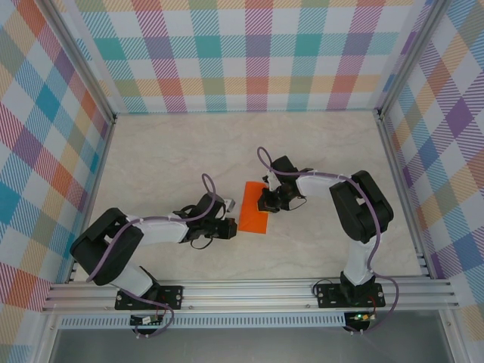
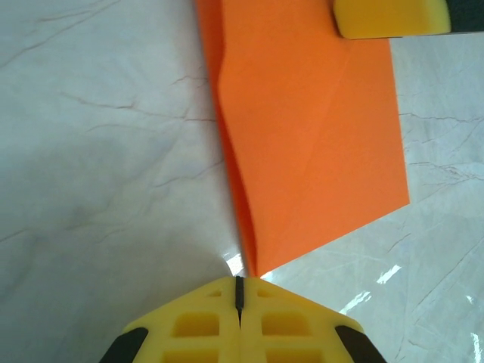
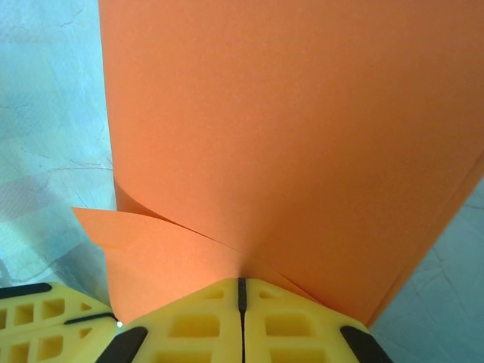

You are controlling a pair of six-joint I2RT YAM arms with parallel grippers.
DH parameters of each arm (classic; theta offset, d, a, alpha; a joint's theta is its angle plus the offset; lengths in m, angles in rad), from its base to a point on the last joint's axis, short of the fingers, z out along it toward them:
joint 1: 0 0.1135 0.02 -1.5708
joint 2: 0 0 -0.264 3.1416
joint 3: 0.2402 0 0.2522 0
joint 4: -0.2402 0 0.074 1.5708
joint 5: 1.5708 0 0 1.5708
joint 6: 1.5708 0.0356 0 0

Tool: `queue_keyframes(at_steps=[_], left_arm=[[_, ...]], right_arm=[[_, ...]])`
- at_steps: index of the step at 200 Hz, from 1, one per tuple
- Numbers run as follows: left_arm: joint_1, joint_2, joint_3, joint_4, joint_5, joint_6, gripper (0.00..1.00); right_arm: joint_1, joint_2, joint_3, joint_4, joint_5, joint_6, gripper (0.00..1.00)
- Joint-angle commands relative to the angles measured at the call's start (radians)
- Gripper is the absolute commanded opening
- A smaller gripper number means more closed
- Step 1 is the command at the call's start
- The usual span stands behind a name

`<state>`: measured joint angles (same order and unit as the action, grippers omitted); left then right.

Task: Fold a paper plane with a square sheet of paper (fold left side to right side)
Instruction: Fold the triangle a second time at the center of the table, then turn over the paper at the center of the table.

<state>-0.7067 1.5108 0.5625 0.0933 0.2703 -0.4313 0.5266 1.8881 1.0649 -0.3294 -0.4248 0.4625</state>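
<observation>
The square sheet of paper (image 1: 253, 210) lies on the marble table as a folded bright orange oblong between the two arms. In the left wrist view the paper (image 2: 310, 136) has a raised fold along its left side, and its near corner touches the tip of my left gripper (image 2: 239, 283), whose jaws are shut with nothing between them. My left gripper (image 1: 231, 219) sits at the sheet's lower left. My right gripper (image 1: 266, 201) is at the sheet's right edge. Its jaws (image 3: 242, 283) are shut on the paper (image 3: 287, 136), which puckers at their seam with an upper layer curling up.
The pale marble tabletop (image 1: 166, 159) stretches open behind and to the left of the sheet. Checked walls (image 1: 249, 53) with metal posts enclose the back and sides. An aluminium rail (image 1: 249, 291) carrying both arm bases runs along the near edge.
</observation>
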Motion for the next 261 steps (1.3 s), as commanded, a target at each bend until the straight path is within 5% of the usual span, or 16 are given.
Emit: queue_keyframes(at_steps=[1, 25, 89, 126, 151, 194, 261], left_arm=[[0.049, -0.044, -0.027, -0.124, -0.011, -0.007, 0.0], [0.081, -0.106, -0.009, -0.13, 0.026, -0.01, 0.06], [0.128, -0.033, 0.122, -0.017, 0.133, -0.017, 0.52], [0.133, 0.103, 0.201, -0.001, 0.089, -0.031, 0.58], [0.133, 0.169, 0.236, 0.031, 0.103, -0.048, 0.53], [0.134, 0.177, 0.223, 0.044, 0.072, -0.056, 0.22], [0.135, 0.152, 0.203, 0.045, 0.059, -0.055, 0.21]], right_arm=[[-0.003, -0.022, -0.043, 0.059, 0.017, 0.006, 0.09], [-0.002, -0.13, -0.057, 0.112, 0.046, 0.015, 0.26], [-0.006, -0.398, -0.108, -0.015, 0.216, -0.048, 0.77], [-0.007, -0.509, -0.212, 0.025, 0.161, -0.016, 0.96], [-0.006, -0.494, -0.236, 0.058, 0.081, 0.022, 0.97], [-0.006, -0.382, -0.235, 0.174, -0.039, 0.117, 0.87], [0.009, -0.167, -0.134, 0.27, -0.14, 0.186, 0.69]])
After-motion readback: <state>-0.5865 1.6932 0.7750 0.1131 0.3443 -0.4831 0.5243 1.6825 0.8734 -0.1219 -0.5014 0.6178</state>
